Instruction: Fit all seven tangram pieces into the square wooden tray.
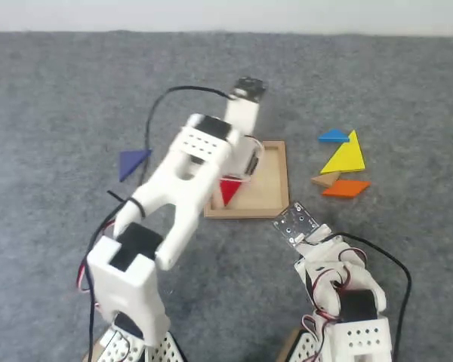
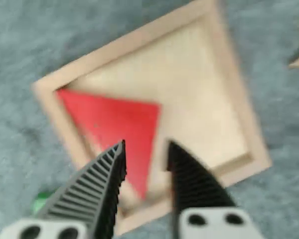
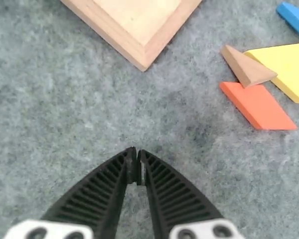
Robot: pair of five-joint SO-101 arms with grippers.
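Tray (image 2: 124,45) holds red triangle (image 2: 109,122) just beneath narrowly open, empty left gripper (image 2: 145,147).

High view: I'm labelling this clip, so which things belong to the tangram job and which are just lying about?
Job: square wooden tray; red triangle inside it; dark blue triangle; light blue triangle; yellow triangle; tan wooden triangle; orange parallelogram.
Lying about: grey carpet; black cable. Unclear: green bit beside the tray, too blurred to tell.
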